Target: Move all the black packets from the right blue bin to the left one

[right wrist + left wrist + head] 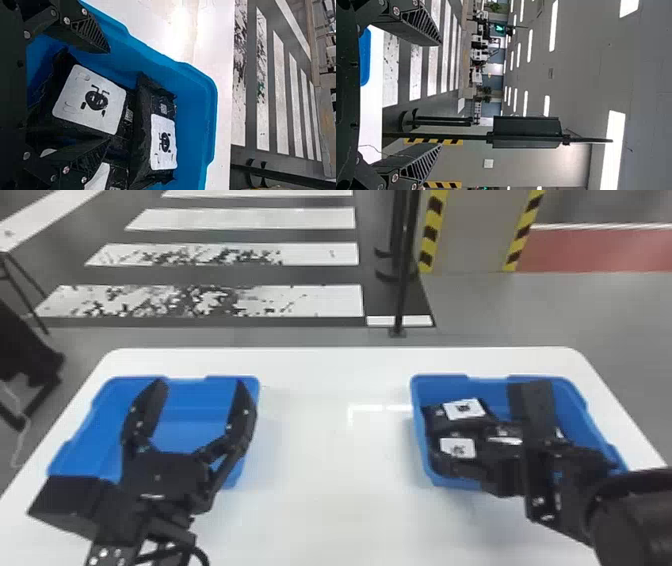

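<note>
My left gripper is open above the left blue bin, whose floor shows between its fingers. In the left wrist view the same gripper has its fingers wide apart. My right gripper is low in the right blue bin, among several black packets with white labels. The right wrist view has this gripper open, a black packet lying between its spread fingers; I cannot tell whether they touch it. Beyond lies another packet, in the head view a packet at the back left. A third is partly hidden below a finger.
Both bins stand on a white table, with a wide stretch of tabletop between them. A dark pole stands on the floor behind the table. Part of another table is at the far left.
</note>
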### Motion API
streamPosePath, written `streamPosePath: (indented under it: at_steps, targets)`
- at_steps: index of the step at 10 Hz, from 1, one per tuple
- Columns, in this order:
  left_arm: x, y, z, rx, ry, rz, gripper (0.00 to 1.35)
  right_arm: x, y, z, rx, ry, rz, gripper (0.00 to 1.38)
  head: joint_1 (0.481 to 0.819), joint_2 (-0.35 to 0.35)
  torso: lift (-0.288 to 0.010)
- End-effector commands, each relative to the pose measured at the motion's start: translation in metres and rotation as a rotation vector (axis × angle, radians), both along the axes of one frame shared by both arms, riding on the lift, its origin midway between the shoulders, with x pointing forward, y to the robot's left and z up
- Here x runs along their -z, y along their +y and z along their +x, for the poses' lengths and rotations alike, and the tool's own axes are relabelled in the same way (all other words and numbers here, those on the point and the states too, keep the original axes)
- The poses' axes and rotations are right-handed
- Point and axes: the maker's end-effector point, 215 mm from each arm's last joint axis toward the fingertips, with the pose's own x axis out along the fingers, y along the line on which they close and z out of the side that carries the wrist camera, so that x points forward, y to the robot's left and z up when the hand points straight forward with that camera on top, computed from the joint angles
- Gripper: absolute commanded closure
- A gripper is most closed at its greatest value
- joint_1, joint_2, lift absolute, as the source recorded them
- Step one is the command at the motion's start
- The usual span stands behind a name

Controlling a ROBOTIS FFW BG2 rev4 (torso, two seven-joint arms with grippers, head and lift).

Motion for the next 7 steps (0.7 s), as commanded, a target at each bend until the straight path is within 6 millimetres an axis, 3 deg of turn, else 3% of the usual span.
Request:
streamPosePath:
  at_steps: [1,7]
  targets:
    - [0.001,0.000,0.000,0.000,0.001,0.000,0.15,-0.003,0.003,-0.005,-0.008,0.006,-0.001,0.25,0.695,0.034,-0.168]
    - [0.004,-0.001,0.002,0.007,-0.004,0.003,0.15,0.010,-0.003,-0.014,0.004,0.068,-0.018,0.26,0.695,0.033,-0.168]
